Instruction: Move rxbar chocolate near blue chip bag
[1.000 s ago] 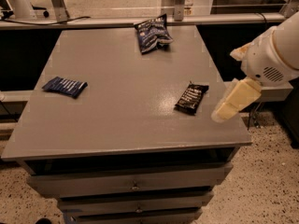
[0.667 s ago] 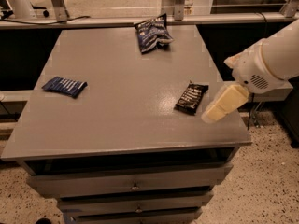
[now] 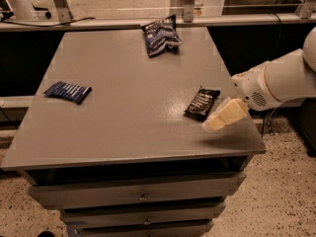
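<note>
The rxbar chocolate (image 3: 201, 103), a small flat black wrapper with white lettering, lies on the right side of the grey table (image 3: 133, 107). The blue chip bag (image 3: 160, 35), puffy and dark blue, lies at the far edge of the table, right of centre. My gripper (image 3: 217, 121) reaches in from the right on a white arm. Its cream-coloured end hovers just right of and in front of the rxbar, close to it and over the table's right front part.
A flat blue bar wrapper with white stripes (image 3: 68, 91) lies on the left side of the table. Drawers (image 3: 140, 196) sit under the table's front edge. A rail and metal posts (image 3: 59, 4) run behind the table.
My gripper has moved left and a little lower, closer to the rxbar. The packets have not moved.
</note>
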`<state>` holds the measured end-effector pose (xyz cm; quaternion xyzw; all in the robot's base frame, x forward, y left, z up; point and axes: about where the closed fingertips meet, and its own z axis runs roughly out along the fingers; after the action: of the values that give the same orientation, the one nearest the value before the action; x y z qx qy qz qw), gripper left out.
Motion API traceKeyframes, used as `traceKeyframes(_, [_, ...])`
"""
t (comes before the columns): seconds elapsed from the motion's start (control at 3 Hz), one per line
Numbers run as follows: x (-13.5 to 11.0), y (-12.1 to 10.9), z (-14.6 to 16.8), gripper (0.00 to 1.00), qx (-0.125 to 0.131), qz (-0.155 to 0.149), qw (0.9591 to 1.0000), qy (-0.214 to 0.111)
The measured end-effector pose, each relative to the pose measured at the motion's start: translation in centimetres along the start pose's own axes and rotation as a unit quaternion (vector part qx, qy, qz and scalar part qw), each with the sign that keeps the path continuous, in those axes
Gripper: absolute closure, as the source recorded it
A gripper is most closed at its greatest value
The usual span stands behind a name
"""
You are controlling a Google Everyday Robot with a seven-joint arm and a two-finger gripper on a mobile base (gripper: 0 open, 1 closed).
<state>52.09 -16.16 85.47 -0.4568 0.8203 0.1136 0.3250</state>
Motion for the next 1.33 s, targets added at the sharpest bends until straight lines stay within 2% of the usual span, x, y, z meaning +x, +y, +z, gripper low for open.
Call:
traceKeyframes(0.67, [-1.0, -1.5, 2.6, 0.00, 0.007, 0.029, 0.9985, -0.045])
traceKeyframes(1.0, [-1.4, -1.2, 3.9, 0.00, 0.001, 0.040, 0.9976, -0.057])
traceKeyframes(1.33, [-1.8, -0.7, 5.0, 0.18, -0.004, 0.046, 0.9966, -0.069])
